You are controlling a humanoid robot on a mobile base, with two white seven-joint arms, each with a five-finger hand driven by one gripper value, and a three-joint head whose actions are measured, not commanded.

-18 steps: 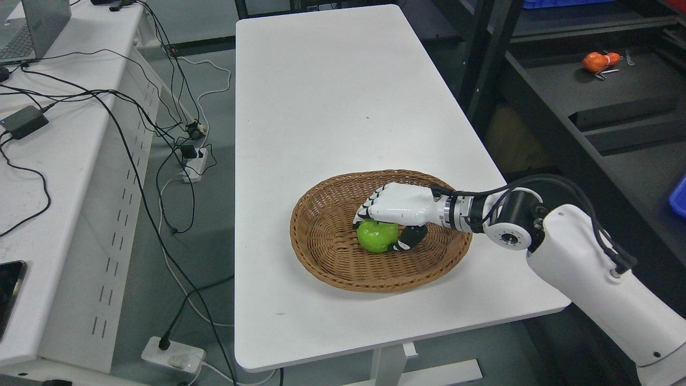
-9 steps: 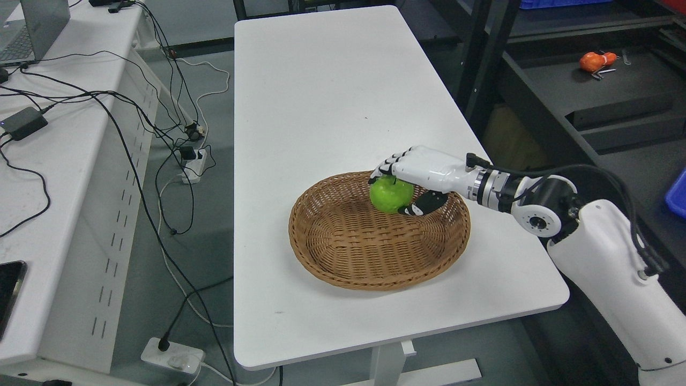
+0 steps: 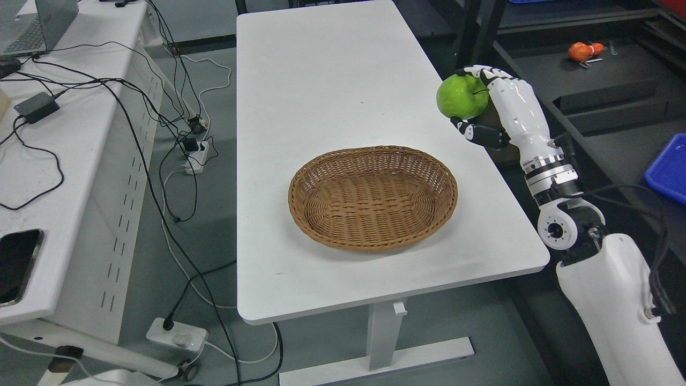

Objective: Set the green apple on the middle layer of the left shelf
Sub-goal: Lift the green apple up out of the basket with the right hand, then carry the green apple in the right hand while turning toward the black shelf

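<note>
My right hand (image 3: 474, 104) holds the green apple (image 3: 459, 97) up in the air over the right edge of the white table (image 3: 332, 80). Its white fingers (image 3: 496, 76) curl over the top of the apple and the dark thumb sits beneath it. The right arm rises from the lower right corner. The wicker basket (image 3: 372, 196) lies on the table below and to the left of the hand, with nothing in it. A dark shelf (image 3: 605, 91) stands to the right of the table. The left arm is out of view.
An orange object (image 3: 583, 51) lies on the dark shelf at the upper right. A blue bin (image 3: 670, 169) shows at the right edge. To the left stands a white desk (image 3: 69, 161) with cables, a power adapter, a laptop and a phone. Power strips lie on the floor.
My right hand lifted the apple out of the basket and carried it up and to the right, past the table's right edge. The camera view has shifted slightly.
</note>
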